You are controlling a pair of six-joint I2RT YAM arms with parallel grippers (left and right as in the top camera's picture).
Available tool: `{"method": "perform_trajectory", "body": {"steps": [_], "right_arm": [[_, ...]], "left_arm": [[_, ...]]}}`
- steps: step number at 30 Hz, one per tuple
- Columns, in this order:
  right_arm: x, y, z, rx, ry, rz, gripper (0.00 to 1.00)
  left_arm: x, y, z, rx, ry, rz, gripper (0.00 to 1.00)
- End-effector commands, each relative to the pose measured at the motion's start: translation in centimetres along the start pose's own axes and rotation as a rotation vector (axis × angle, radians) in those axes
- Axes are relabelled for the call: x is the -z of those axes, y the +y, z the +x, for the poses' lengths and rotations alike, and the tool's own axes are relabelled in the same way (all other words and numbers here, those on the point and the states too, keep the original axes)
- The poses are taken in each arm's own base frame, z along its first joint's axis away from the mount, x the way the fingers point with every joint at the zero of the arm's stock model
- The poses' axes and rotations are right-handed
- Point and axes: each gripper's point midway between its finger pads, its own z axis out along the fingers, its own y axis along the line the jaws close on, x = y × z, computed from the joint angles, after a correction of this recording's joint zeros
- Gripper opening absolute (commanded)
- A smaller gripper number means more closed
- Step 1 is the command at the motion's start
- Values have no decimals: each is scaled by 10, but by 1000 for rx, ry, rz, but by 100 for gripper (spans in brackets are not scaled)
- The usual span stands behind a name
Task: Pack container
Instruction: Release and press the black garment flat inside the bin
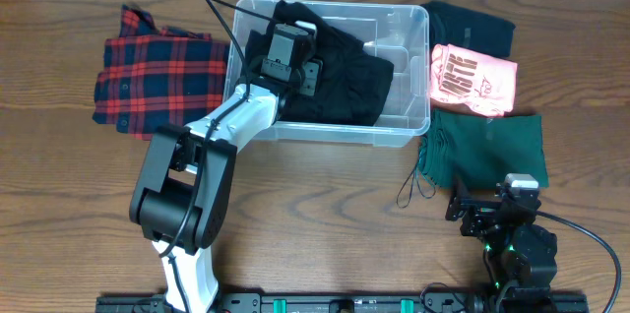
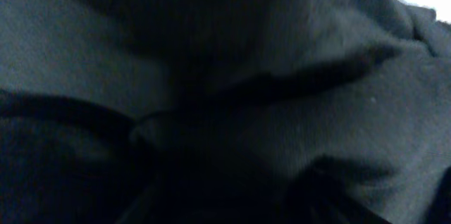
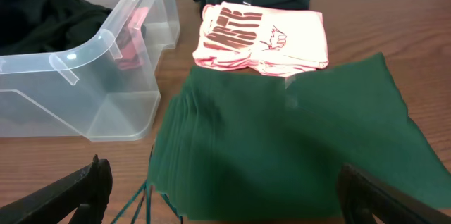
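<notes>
Pressing the black garment [image 1: 345, 87] flat inside the container [image 1: 406, 106] should be gentle. The left gripper [image 1: 298, 65] is low over it, and I cannot tell if its claw is spread or pinching. The right gripper [image 3: 222, 175], outside the container, is spread wide.

We find one garment [image 1: 345, 82] in the container [image 1: 406, 128], a shirt [image 1: 157, 72] to its left, three folded garments [image 1: 472, 79] to its right.
</notes>
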Motion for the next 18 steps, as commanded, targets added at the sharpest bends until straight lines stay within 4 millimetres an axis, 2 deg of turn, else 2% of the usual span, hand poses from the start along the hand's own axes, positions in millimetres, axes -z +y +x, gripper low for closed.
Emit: {"method": "perform_trajectory", "body": {"steps": [1,4,7,9,11,13,16,18], "right_arm": [[0,1,0,-8,-1,-6,99],[0,1,0,-8,-1,-6,99],[0,1,0,-8,-1,-6,99],[0,1,0,-8,-1,-6,99],[0,1,0,-8,-1,-6,99],[0,1,0,-8,-1,-6,99],[0,1,0,-8,-1,-6,99],[0,1,0,-8,-1,-6,99]], "left_arm": [[-4,9,35,112,123,-40,58],[-2,10,51,200,183,-59,57],[1,9,44,201,161,-53,58],[9,7,25,182,105,-38,59],[27,4,-5,145,18,-19,64],[54,0,-43,109,-89,0,64],[94,-4,-90,61,-242,19,64],[111,-2,-107,33,-310,5,64]]}}
